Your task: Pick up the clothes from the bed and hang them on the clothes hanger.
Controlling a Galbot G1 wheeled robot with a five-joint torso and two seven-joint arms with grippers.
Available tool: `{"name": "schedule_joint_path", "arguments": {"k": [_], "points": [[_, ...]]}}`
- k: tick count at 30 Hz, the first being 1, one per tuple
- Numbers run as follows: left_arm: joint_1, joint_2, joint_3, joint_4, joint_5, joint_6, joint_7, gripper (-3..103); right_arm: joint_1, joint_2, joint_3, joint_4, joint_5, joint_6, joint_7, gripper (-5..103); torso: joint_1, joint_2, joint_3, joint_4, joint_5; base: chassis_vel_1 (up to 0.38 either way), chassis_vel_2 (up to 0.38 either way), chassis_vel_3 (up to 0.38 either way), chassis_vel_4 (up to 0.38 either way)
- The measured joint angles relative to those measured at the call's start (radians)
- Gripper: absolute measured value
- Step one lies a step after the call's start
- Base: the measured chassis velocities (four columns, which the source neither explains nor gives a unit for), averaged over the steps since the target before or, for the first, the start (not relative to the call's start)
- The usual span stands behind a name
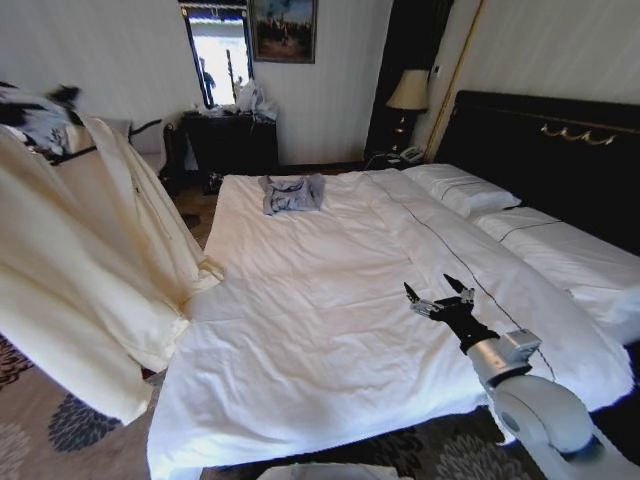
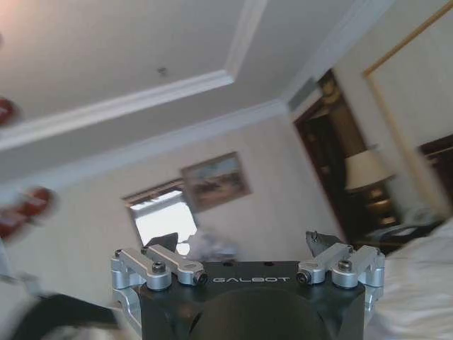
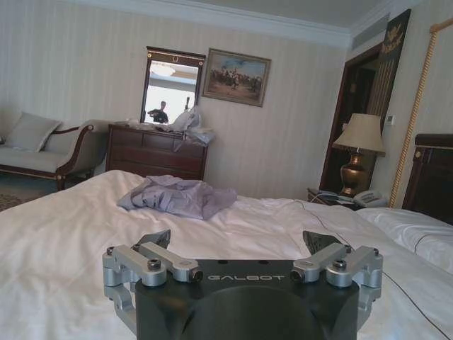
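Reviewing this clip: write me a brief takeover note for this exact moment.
Right tool: open, empty, hovering over the white bed, near its front.
Left tool: open, tilted up toward the ceiling.
The cream clothes are off the bed, hanging at the robot's left; a thin black bar crosses their top, but whether that is the hanger is unclear.
A small grey-blue garment lies at the bed's far end.
Left: confirm the hang.

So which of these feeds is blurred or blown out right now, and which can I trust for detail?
Left wrist view: gripper sharp, background soft, left edge smeared, mirror behind the left gripper blown out. Head view: bed sharp, bright patches on the sheets, the clothes soft at the frame edge, straight lines bowed. Right wrist view: crisp on the right gripper and small grey-blue garment; mirror glares.
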Motion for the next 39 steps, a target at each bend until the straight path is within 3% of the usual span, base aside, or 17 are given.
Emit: {"name": "schedule_joint_path", "arguments": {"k": [2, 4, 5, 8, 9, 12, 15, 16, 20, 21, 22, 26, 27, 31, 32, 35, 39], "points": [[-0.085, -0.012, 0.132, -0.06, 0.01, -0.028, -0.016, 100, 0.0, 0.0, 0.0, 0.0, 0.0, 0.0, 0.0, 100, 0.0, 0.0, 0.0, -0.0001, -0.0003, 0.0, 0.0, 0.0, 0.0], [-0.246, -0.01, 0.385, -0.137, 0.08, -0.065, -0.032, 100, 0.0, 0.0, 0.0, 0.0, 0.0, 0.0, 0.0, 100, 0.0, 0.0, 0.0, -0.0003, -0.0003, 0.0, 0.0, 0.0, 0.0], [-0.246, -0.01, 0.385, -0.137, 0.08, -0.065, -0.032, 100, 0.0, 0.0, 0.0, 0.0, 0.0, 0.0, 0.0, 100, 0.0, 0.0, 0.0, -0.0003, -0.0003, 0.0, 0.0, 0.0, 0.0], [-0.565, 0.107, 0.767, -0.216, 0.252, -0.091, 0.008, 100, 0.0, 0.0, 0.0, 0.0, 0.0, 0.0, 0.0, 100, 0.0, 0.0, 0.0, -0.0004, 0.0008, 0.0, 0.0, 0.0, 0.0], [-0.565, 0.107, 0.767, -0.216, 0.252, -0.091, 0.008, 100, 0.0, 0.0, 0.0, 0.0, 0.0, 0.0, 0.0, 100, 0.0, 0.0, 0.0, -0.0004, 0.0008, 0.0, 0.0, 0.0, 0.0], [-0.745, 0.34, 1.141, -0.224, 0.47, -0.18, 0.061, 100, 0.0, 0.0, 0.0, 0.0, 0.0, 0.0, 0.0, 100, 0.0, 0.0, 0.0, 0.0008, -0.0011, 0.0, 0.0, 0.0, 0.0], [-0.816, 0.513, 1.438, -0.218, 0.597, -0.232, 0.068, 100, 0.0, 0.0, 0.0, 0.0, 0.0, 0.0, 0.0, 100, 0.0, 0.0, 0.0, 0.0006, -0.0011, 0.0, 0.0, 0.0, 0.0], [-0.816, 0.513, 1.438, -0.218, 0.597, -0.232, 0.068, 100, 0.0, 0.0, 0.0, 0.0, 0.0, 0.0, 0.0, 100, 0.0, 0.0, 0.0, 0.0006, -0.0011, 0.0, 0.0, 0.0, 0.0], [-0.872, 0.677, 1.676, -0.175, 0.73, -0.292, 0.102, 100, 0.0, 0.0, 0.0, 0.0, 0.0, 0.0, 0.0, 100, 0.0, 0.0, 0.0, -0.0002, 0.0002, 0.0, 0.0, 0.0, 0.0], [-0.872, 0.677, 1.676, -0.175, 0.73, -0.292, 0.102, 100, 0.0, 0.0, 0.0, 0.0, 0.0, 0.0, 0.0, 100, 0.0, 0.0, 0.0, -0.0002, 0.0002, 0.0, 0.0, 0.0, 0.0], [-0.877, 0.739, 1.757, -0.151, 0.785, -0.33, 0.131, 100, 0.0, 0.0, 0.0, 0.0, 0.0, 0.0, 0.0, 100, 0.0, 0.0, 0.0, -0.0004, 0.0003, 0.0, 0.0, 0.0, 0.0], [-0.857, 0.914, 1.909, -0.079, 0.937, -0.445, 0.19, 100, 0.0, 0.0, 0.0, 0.0, 0.0, 0.0, 0.0, 100, 0.0, 0.0, 0.0, 0.0003, -0.0005, 0.0, 0.0, 0.0, 0.0], [-0.857, 0.914, 1.909, -0.079, 0.937, -0.445, 0.19, 100, 0.0, 0.0, 0.0, 0.0, 0.0, 0.0, 0.0, 100, 0.0, 0.0, 0.0, 0.0003, -0.0005, 0.0, 0.0, 0.0, 0.0], [-0.795, 1.042, 1.96, -0.031, 1.012, -0.548, 0.227, 100, 0.0, 0.0, 0.0, 0.0, 0.0, 0.0, 0.0, 100, 0.0, 0.0, 0.0, 0.0, 0.0001, 0.0, 0.0, 0.0, 0.0], [-0.795, 1.042, 1.96, -0.031, 1.012, -0.548, 0.227, 100, 0.0, 0.0, 0.0, 0.0, 0.0, 0.0, 0.0, 100, 0.0, 0.0, 0.0, 0.0, 0.0001, 0.0, 0.0, 0.0, 0.0], [-0.713, 1.088, 1.981, -0.005, 1.027, -0.642, 0.243, 100, 0.0, 0.0, 0.0, 0.0, 0.0, 0.0, 0.0, 100, 0.0, 0.0, 0.0, 0.0002, 0.0, 0.0, 0.0, 0.0, 0.0], [-0.679, 1.098, 2.001, 0.014, 1.041, -0.694, 0.244, 100, 0.0, 0.0, 0.0, 0.0, 0.0, 0.0, 0.0, 100, 0.0, 0.0, 0.0, -0.0001, -0.0002, 0.0, 0.0, 0.0, 0.0]]}}
